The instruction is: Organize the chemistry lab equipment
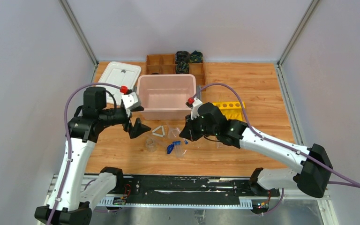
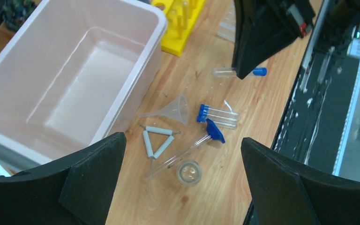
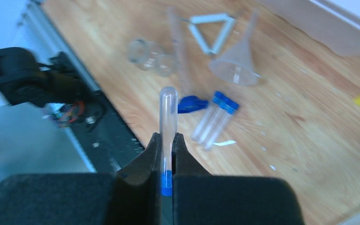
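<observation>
Right gripper [image 3: 168, 143]: clamped on small clear blue-capped tube [image 3: 168, 110], lower centre.
Left gripper [image 2: 183, 143]: apart.
Handling: likely light, slippery; grasp near cap.

- Top view: bright, even light from above; soft, faint shadows on the wooden table [image 1: 262, 84].
- Left wrist view: pink bin [image 2: 75, 84] shows a mild sheen on its floor; left gripper fingers [image 2: 89, 183] are dark and soft-edged.
- Right wrist view: right gripper fingers [image 3: 136, 187] are blurred, the tube [image 3: 168, 117] is fairly sharp, and the left margin is smeared and washed out.
</observation>
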Available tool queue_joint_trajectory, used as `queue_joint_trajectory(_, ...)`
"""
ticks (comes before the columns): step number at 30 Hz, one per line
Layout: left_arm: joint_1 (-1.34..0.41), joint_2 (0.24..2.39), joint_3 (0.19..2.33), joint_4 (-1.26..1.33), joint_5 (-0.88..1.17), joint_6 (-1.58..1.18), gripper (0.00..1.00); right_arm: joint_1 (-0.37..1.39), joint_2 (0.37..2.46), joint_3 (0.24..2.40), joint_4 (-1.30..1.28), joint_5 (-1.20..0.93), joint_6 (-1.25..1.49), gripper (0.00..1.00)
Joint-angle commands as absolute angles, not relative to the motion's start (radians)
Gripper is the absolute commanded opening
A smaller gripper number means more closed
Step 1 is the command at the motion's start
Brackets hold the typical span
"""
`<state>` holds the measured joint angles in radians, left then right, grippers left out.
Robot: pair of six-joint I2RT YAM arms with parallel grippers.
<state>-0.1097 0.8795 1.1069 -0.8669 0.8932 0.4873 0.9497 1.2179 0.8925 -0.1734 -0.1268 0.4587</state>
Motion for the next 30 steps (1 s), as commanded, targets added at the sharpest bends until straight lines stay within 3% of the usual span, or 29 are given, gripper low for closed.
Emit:
queue_joint_trajectory(1,-0.207,0.856,1.167,-1.005,0.860,0.854,0.99,0.934,1.245,1.017,-0.193,-0.397,0.452,0.00)
queue_joint_trajectory(7,-0.378,0.747,1.124,-1.040,0.644,1.317,0.99,0.934,1.361,1.172,-0.199,-0.615,0.527,0.00)
queue_joint_trajectory(16,-0.403,0.576,0.967,-1.039,0.667,1.871,0.90,0.934,1.532,1.313,-0.167,-0.808,0.631,0.00)
queue_joint_trajectory(22,-0.403,0.558,0.931,-1.039,0.686,1.961,0.87,0.934,1.584,1.350,-0.099,-0.852,0.699,0.00)
queue_joint_trajectory(30,-0.403,0.605,0.959,-1.039,0.658,1.960,0.65,0.934,1.631,1.402,-0.084,-0.857,0.725,0.00)
